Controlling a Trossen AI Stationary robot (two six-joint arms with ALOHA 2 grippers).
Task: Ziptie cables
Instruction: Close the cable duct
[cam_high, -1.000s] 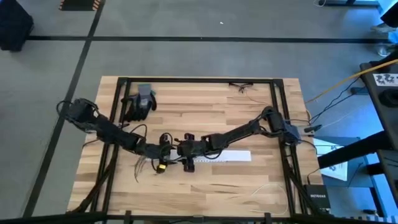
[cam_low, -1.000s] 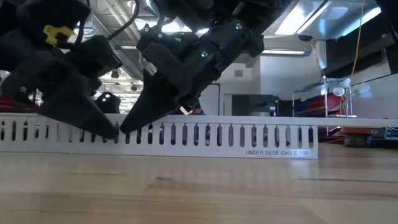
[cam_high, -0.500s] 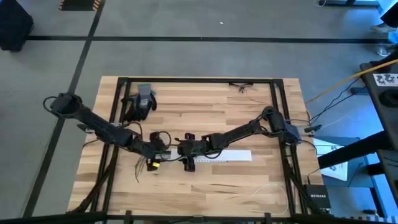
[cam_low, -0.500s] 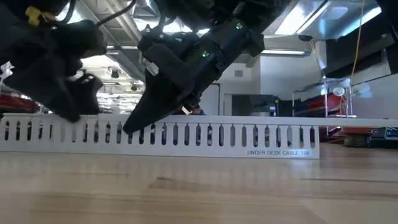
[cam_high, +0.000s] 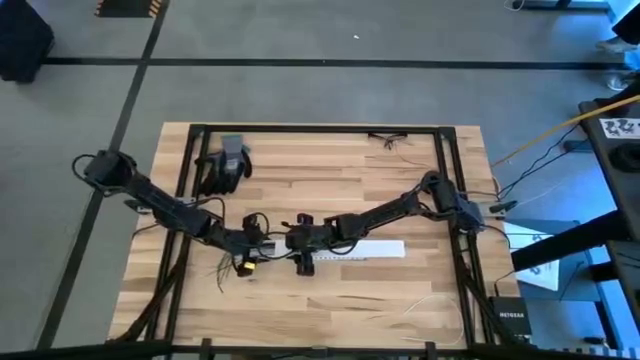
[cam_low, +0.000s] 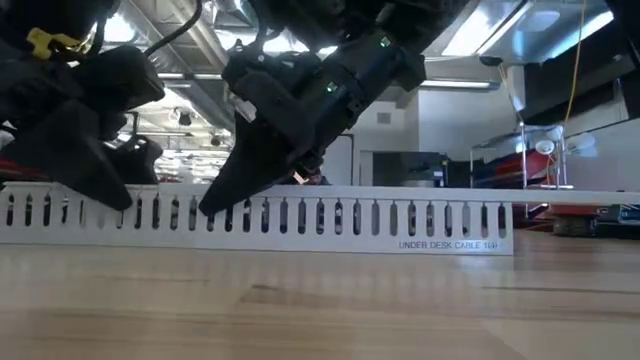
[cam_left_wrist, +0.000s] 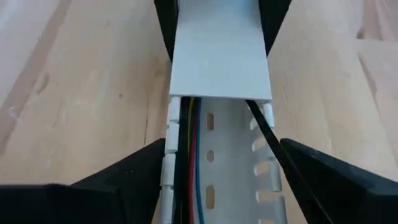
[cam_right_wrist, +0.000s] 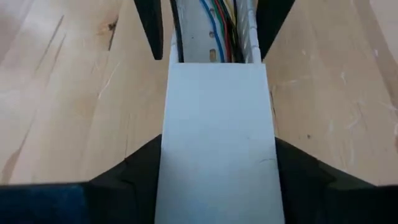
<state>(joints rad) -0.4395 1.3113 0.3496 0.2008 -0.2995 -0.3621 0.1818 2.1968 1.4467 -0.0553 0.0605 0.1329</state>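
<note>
A long white slotted tray (cam_low: 400, 215) lies on the table, with a flat white cover (cam_right_wrist: 217, 155) over part of it. The cables (cam_left_wrist: 189, 162) run inside the tray, and their splayed ends (cam_high: 225, 270) lie on the wood past its left end. My left gripper (cam_left_wrist: 221, 149) stands open over the uncovered stretch, one finger on either side of the tray walls. Whether it touches them I cannot tell. My right gripper (cam_right_wrist: 217, 146) sits just to its right, shut on the covered tray. My right gripper holds the tray at the left end of its cover, pinched between the two fingers (cam_right_wrist: 146, 162) on the two long sides (cam_right_wrist: 169, 149). The fingers slant down from the table's right and lie across the tray, which rests flat on the table.
A dark glove with a grey piece (cam_high: 225, 165) lies at the far left of the table. Thin loose wires (cam_high: 390, 140) lie at the far edge, and a pale cord (cam_high: 430, 305) curls near the front right. The black frame rails (cam_high: 445, 180) run along the table's sides.
My left gripper has slid toward the table's left edge along the tray, away from my right gripper. It rose a little on the way, then came down again. Its fingers stay apart.
</note>
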